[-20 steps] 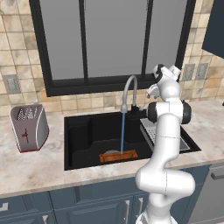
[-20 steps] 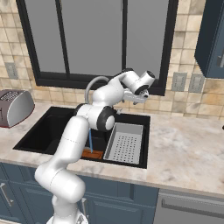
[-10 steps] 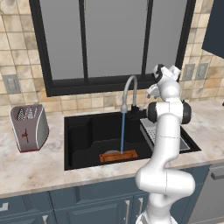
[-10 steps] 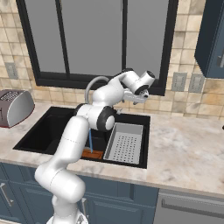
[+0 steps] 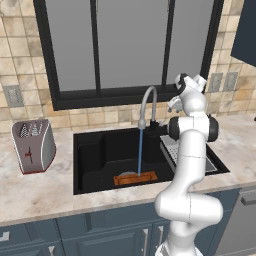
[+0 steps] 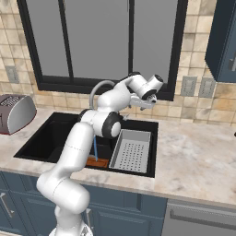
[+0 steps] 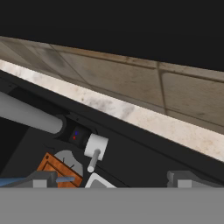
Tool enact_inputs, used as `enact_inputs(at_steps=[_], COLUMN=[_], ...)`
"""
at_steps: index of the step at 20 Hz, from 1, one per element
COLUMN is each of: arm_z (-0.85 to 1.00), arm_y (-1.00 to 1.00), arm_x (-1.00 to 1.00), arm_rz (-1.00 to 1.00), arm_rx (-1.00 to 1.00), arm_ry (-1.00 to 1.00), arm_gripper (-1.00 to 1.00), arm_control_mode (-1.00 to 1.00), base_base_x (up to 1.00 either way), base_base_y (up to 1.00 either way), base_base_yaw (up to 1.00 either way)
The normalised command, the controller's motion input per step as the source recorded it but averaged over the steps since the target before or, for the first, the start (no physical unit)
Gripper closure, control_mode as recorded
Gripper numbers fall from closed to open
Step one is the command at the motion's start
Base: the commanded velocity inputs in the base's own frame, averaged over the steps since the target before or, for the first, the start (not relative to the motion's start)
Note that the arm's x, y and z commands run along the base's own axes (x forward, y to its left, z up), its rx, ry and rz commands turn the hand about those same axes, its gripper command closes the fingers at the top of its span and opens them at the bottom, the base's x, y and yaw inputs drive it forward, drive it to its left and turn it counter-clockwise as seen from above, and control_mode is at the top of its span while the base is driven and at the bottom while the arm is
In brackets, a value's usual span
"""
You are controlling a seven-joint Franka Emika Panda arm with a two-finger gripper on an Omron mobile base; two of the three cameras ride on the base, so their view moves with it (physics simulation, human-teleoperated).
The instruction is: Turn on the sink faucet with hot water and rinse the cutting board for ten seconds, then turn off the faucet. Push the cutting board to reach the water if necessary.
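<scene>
The sink faucet (image 5: pixel 148 101) arches over the black sink (image 5: pixel 95 150), and a thin blue stream of water (image 5: pixel 140 152) falls from its spout. The stream lands on the orange-brown cutting board (image 5: pixel 135 178), which lies flat on the basin floor. My gripper (image 5: pixel 173 104) hovers open above and just right of the faucet base, holding nothing. In the hand view the gripper (image 7: pixel 111 179) looks down on the faucet tube (image 7: pixel 26 114) and its small lever (image 7: pixel 94 151), with a corner of the cutting board (image 7: pixel 56 168) beneath. From the right, the water (image 6: pixel 95 150) meets the cutting board (image 6: pixel 97 162).
A grey perforated rack (image 6: pixel 131 150) fills the right compartment of the sink. A toaster (image 5: pixel 34 145) stands on the counter to the left. The tiled wall and a dark-framed window rise close behind the faucet. Bare marble counter (image 6: pixel 193 156) stretches to the right.
</scene>
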Motion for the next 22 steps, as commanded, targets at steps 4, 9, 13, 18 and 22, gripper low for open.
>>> enact_inputs(at_steps=[4,9,13,18,22], arm_z=[0.0,0.0,0.0,0.0,0.0], arm_y=[0.0,0.0,0.0,0.0,0.0], arm_x=[0.0,0.0,0.0,0.0,0.0], arm_rz=[0.0,0.0,0.0,0.0,0.0], arm_rx=[0.0,0.0,0.0,0.0,0.0], arm_ry=[0.0,0.0,0.0,0.0,0.0], arm_gripper=[-1.0,-1.0,-1.0,-1.0,-1.0], arm_control_mode=[-1.0,-1.0,-1.0,-1.0,-1.0], base_base_x=[0.0,0.0,0.0,0.0,0.0], base_base_y=[0.0,0.0,0.0,0.0,0.0], base_base_yaw=[0.0,0.0,0.0,0.0,0.0])
